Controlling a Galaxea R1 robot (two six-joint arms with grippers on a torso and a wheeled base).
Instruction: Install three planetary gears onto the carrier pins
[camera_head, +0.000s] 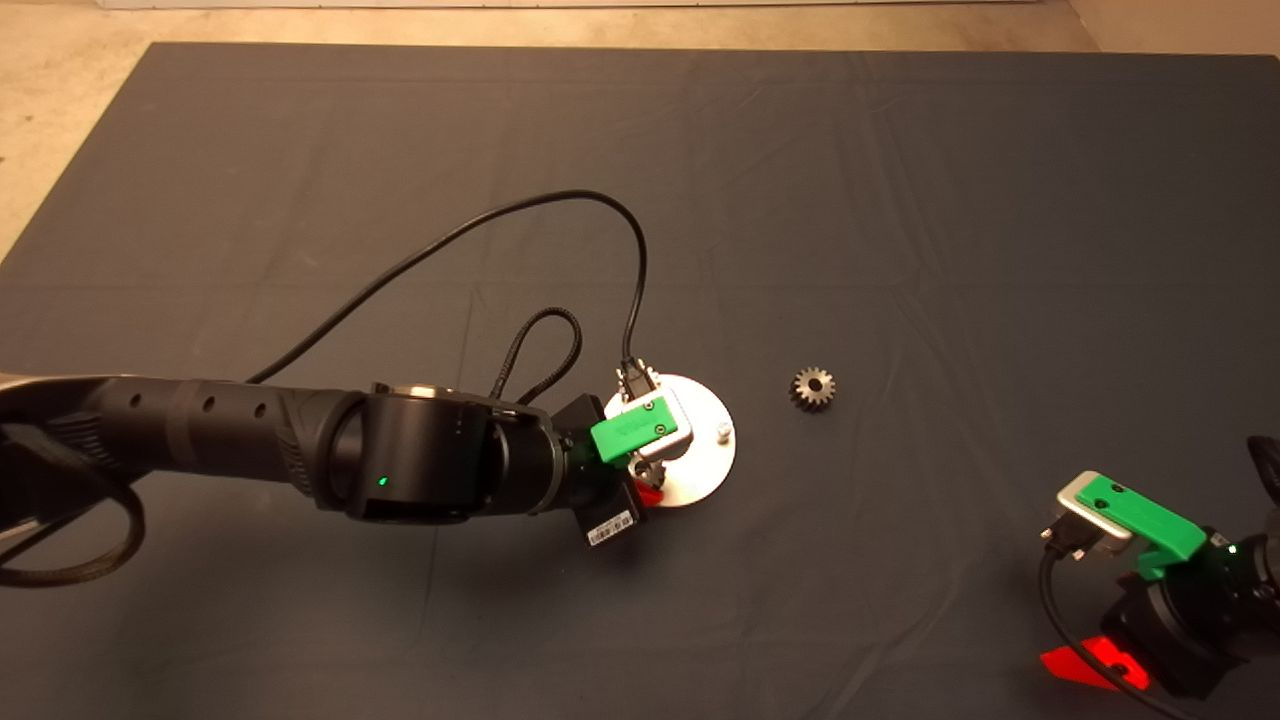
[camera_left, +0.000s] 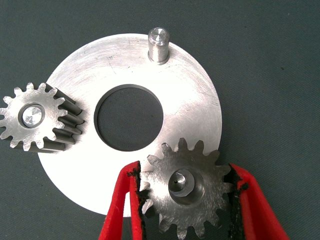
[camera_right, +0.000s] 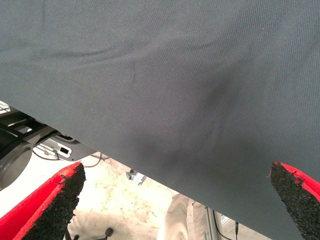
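The round silver plate (camera_left: 195, 90) lies mid-mat, with my left gripper (camera_head: 650, 482) right above it. In the left wrist view one planetary gear (camera_left: 35, 117) sits on a carrier pin at the plate's rim. A second gear (camera_left: 186, 192) is between my red fingers (camera_left: 122, 200), which touch its teeth on both sides; a pin top shows through its centre hole. One carrier pin (camera_left: 158, 44) stands bare, seen also in the head view as the pin (camera_head: 722, 432). A third gear (camera_head: 813, 388) lies loose on the mat to the plate's right. My right gripper (camera_head: 1085, 660) is parked open at the lower right.
The dark mat (camera_head: 900, 200) covers the table. A black cable (camera_head: 560, 205) loops from the left wrist over the mat behind the plate (camera_head: 705, 470). The right wrist view shows the mat's edge with floor and equipment beyond it.
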